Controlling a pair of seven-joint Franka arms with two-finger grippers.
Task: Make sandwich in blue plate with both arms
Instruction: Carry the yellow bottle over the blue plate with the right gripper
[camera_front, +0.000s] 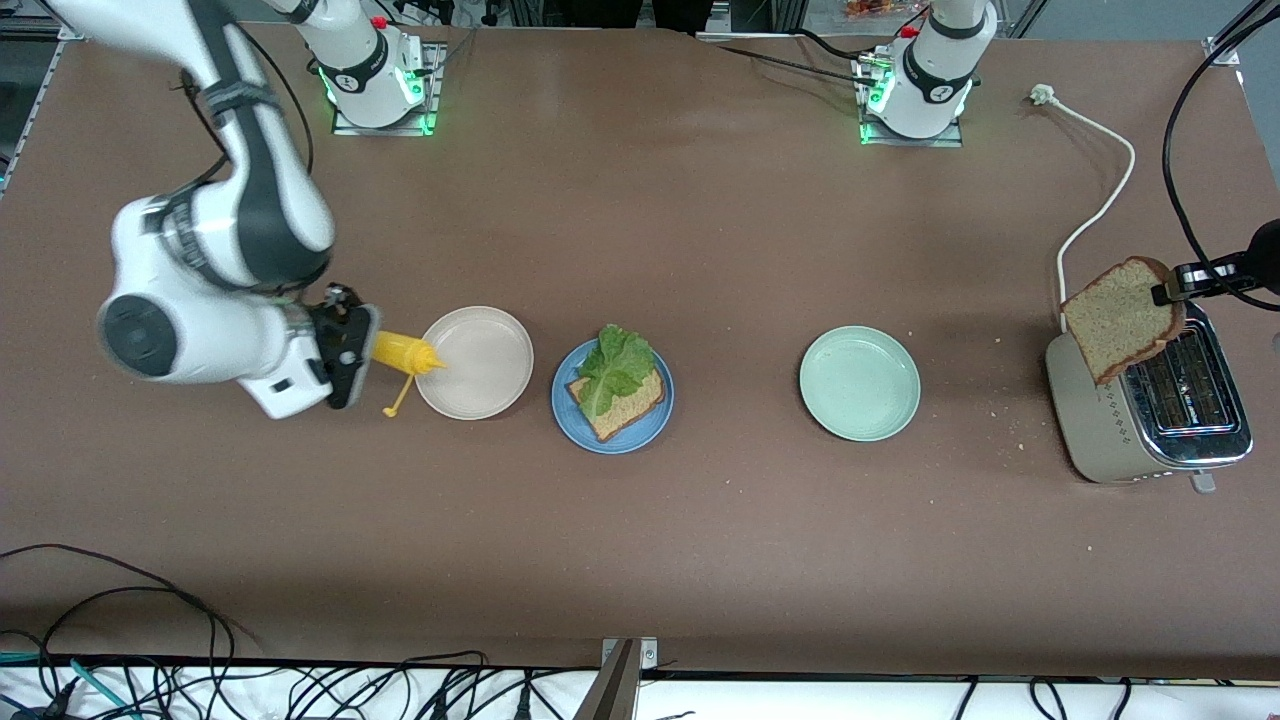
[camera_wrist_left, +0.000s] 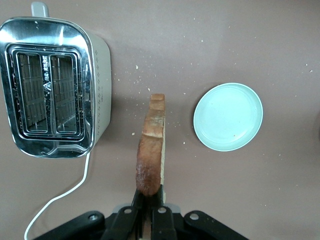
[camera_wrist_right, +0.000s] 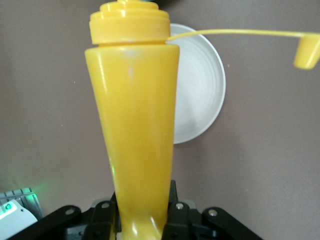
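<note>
Front view: left gripper (camera_front: 1165, 293) pinches the top bread slice (camera_front: 1122, 318) by its crust, right gripper (camera_front: 352, 345) clasps the mustard bottle (camera_front: 405, 353) — thin hold, slice may drop

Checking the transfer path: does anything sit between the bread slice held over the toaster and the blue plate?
Yes: the pale green plate lies on the table between the toaster and the blue plate. It is low and empty, and the left pincer holds the bread slice up in the air.
</note>
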